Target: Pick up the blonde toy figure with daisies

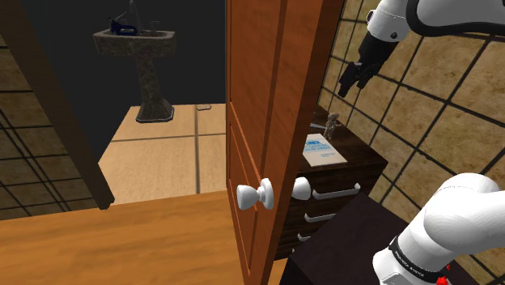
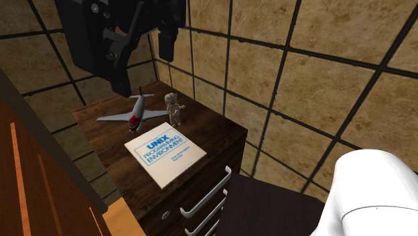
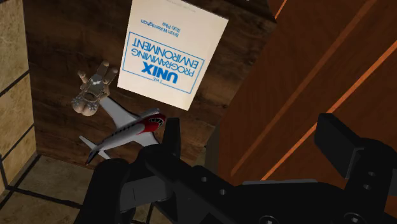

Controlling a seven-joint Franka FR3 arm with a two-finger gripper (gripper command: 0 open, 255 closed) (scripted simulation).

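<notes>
While hovering well above the dark wooden dresser (image 2: 221,137), gripper (image 2: 144,57) spread wide, clasping nothing. Pale toy figure (image 2: 175,107) upright on the dresser top near the tiled wall, just beside a wing of a white-and-red toy airplane (image 2: 134,112). White "UNIX Programming Environment" book (image 2: 165,153) flat nearby, toward the drawer side. Wooden door (image 1: 267,97) close alongside.
</notes>
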